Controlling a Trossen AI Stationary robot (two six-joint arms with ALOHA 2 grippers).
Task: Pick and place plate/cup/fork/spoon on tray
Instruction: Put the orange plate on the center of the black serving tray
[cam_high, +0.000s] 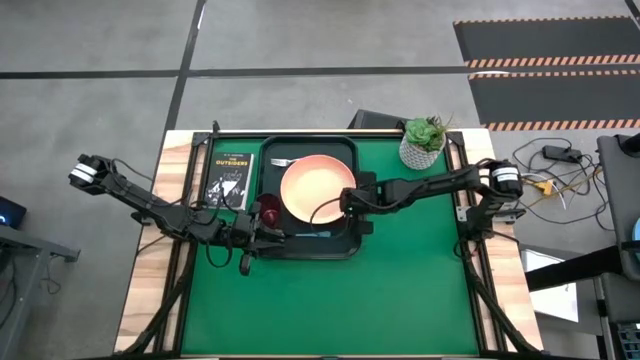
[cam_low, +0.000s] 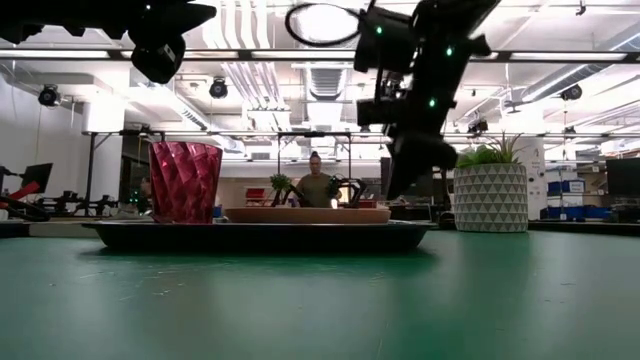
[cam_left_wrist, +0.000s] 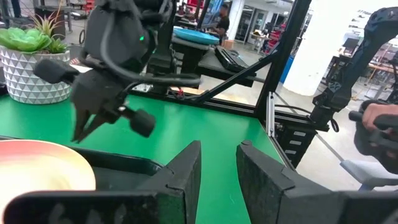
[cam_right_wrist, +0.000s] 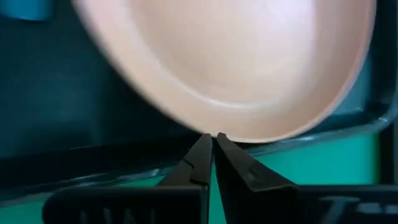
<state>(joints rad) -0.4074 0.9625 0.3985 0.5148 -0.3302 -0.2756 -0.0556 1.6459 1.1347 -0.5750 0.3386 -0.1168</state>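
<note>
In the high view the large dark rectangular tray (cam_high: 345, 150) with a raised rim sits on the green table mat (cam_high: 400, 290), toward twelve o'clock of the mat's middle. The wide, round peach-orange plate (cam_high: 314, 189) with a paler centre lies flat inside the tray. The small dark red faceted cup (cam_high: 269, 209) stands upright in the tray at about eight o'clock from the plate, just beside its rim. A small piece of cutlery (cam_high: 280, 161) lies in the tray at eleven o'clock from the plate; which piece it is cannot be told.

The right gripper (cam_high: 345, 203) hangs over the tray at the plate's four o'clock edge. In the right wrist view its two dark fingers (cam_right_wrist: 202, 163) are pressed together to a point with nothing between them, the tips right at the plate's (cam_right_wrist: 230, 62) rim, above the tray's (cam_right_wrist: 93, 158) dark rim.

The left gripper (cam_high: 262, 232) is at the tray's seven o'clock corner, just beside the cup. In the left wrist view its fingers (cam_left_wrist: 186, 171) stand a narrow gap apart and hold nothing.

A dark book with a printed cover (cam_high: 230, 180) lies just beside the tray at nine o'clock. A white patterned pot with a green plant (cam_high: 423, 142) stands at two o'clock from the tray.
</note>
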